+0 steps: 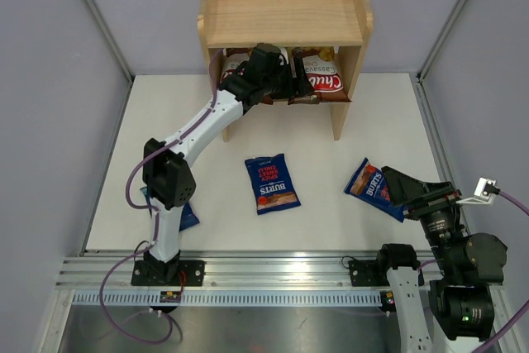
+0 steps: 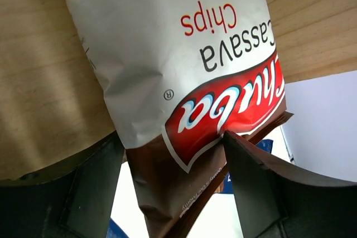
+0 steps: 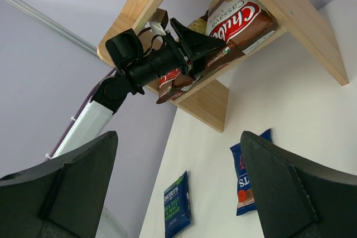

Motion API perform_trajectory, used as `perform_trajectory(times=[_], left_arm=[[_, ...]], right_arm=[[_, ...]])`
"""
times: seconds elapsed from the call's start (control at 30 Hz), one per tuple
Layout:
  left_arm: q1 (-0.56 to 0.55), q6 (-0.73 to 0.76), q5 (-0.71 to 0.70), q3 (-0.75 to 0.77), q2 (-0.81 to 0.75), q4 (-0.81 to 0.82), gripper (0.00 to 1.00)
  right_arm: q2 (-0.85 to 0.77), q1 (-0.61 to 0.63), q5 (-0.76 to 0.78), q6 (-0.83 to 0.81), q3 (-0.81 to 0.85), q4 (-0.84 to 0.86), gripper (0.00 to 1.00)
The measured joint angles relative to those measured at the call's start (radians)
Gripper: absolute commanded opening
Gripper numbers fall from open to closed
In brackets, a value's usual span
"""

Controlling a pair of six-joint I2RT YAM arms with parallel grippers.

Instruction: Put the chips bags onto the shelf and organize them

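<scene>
Desk (image 1: 388, 121), white and broad, carries the wooden shelf (image 1: 285, 10) at its far edge. The left arm (image 1: 207, 126) stretches from its base across to the shelf's lower tier. On that tier lies one Chuba bag (image 2: 184, 65), its brown bottom end pointing out of the front. The other Chuba bag (image 1: 324, 78) lies just beside it on the left, under the same top board.

Three Burts bags lie down on the desk: one (image 1: 271, 183) flat in the middle, one (image 1: 368, 181) to the right, and one (image 1: 188, 217) peeking out from under the left arm's elbow.

The left tool (image 2: 173, 135) is closed in on the first Chuba bag's brown end. That end fills the gap, with both fingers (image 2: 89, 188) touching it and the seam bent against the right-hand one. The right tool (image 3: 178, 133) is spread wide and hangs over the near end of the right-hand Burts bag; it does not touch that bag.
</scene>
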Motion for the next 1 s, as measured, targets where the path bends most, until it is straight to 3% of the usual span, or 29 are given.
perform_trajectory(times=[0.17,0.7,0.9,1.0], left_arm=[[0.001,0.052,0.05,0.029,0.023,-0.006,0.79],[0.0,0.132,0.152,0.07,0.071,0.035,0.8],[-0.001,0.142,0.182,0.101,0.096,0.042,0.87],[-0.002,0.146,0.179,0.101,0.096,0.04,0.97]], right_arm=[[-0.002,0.0,-0.001,0.0,0.0,0.001,0.99],[-0.017,0.0,-0.024,0.008,-0.015,0.005,0.99],[-0.018,0.0,-0.024,0.009,-0.016,0.005,0.99],[-0.023,0.0,-0.024,0.009,-0.016,0.005,0.99]])
